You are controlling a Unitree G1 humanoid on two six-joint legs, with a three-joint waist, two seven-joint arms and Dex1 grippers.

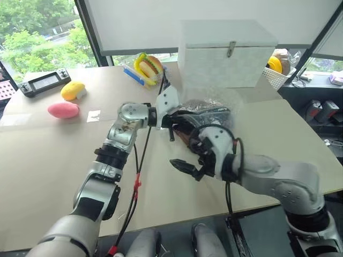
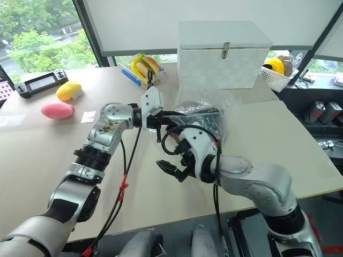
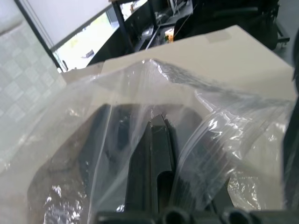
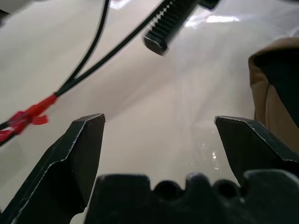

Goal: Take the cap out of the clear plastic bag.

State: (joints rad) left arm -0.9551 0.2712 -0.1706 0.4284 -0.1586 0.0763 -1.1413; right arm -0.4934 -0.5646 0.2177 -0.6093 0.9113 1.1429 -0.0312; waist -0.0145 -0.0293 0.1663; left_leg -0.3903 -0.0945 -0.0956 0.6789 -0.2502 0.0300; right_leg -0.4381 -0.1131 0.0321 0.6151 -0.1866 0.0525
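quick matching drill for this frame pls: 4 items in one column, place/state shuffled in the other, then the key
Things:
1. left gripper
2. right gripper
3. soft brown fabric cap
4. white lidded box

States:
A. open, holding nothing
B. at the back of the table, lid down
C. shut on the clear crinkly plastic bag
D. inside the bag

Pairs: 1-C, 2-A, 3-D, 4-B

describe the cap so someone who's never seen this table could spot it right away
Start at the big white lidded box at the back of the table. Right in front of it lies the clear plastic bag, crinkly and glossy, with the left gripper shut on its edge. The cap is the soft brown fabric shape with dark lining inside that bag, unlike the pink and yellow toys far left.
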